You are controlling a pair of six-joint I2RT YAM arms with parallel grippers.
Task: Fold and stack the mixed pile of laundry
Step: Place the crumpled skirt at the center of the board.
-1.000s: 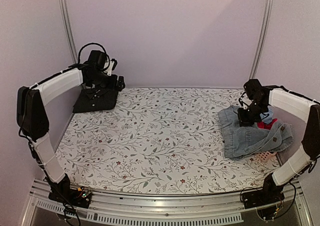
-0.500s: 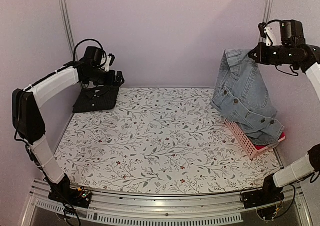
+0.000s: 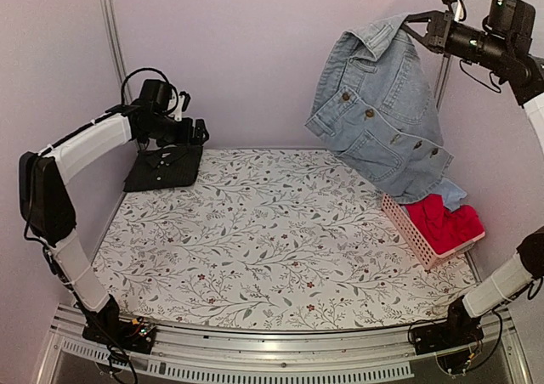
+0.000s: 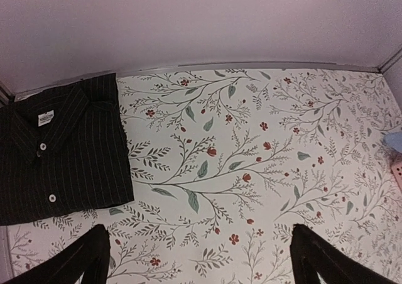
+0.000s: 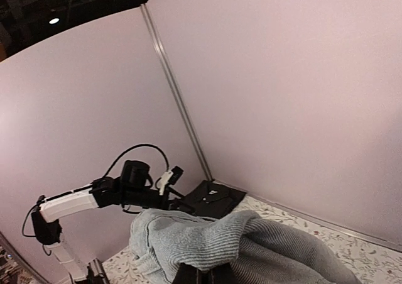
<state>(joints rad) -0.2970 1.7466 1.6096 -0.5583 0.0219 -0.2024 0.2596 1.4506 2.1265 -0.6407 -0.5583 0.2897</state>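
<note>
Right gripper pinching denim skirt aloft | floral table | lilac walls

"What's that over on the right?"
"A pink slatted basket, at the table's right edge."
"And the tabletop?"
"A floral cover, leaves and small red blooms. There are pale walls behind, a metal post in the left corner and a silver rail along the front."
</note>
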